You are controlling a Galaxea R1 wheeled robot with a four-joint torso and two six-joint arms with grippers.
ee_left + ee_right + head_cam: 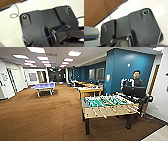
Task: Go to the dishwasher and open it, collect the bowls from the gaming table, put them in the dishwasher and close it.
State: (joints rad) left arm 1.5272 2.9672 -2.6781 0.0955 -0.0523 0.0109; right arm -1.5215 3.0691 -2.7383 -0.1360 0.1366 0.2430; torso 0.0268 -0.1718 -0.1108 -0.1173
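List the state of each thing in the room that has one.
Foosball table: standing on the carpet, no one playing.
Ping-pong table: set up, unused.
Yellow-sided table: standing behind the foosball table; its top is too blurred to read.
Ceiling lights: on.
Person: standing behind the foosball table.

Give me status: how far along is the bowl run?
Done: nothing visible; no bowls or dishwasher in sight. In hand: the robot faces a carpeted games room, with the green-field foosball table with rods nearest. The long white-topped table with yellow sides stands beyond it. A person stands behind the foosball table. Left: apparently every step.
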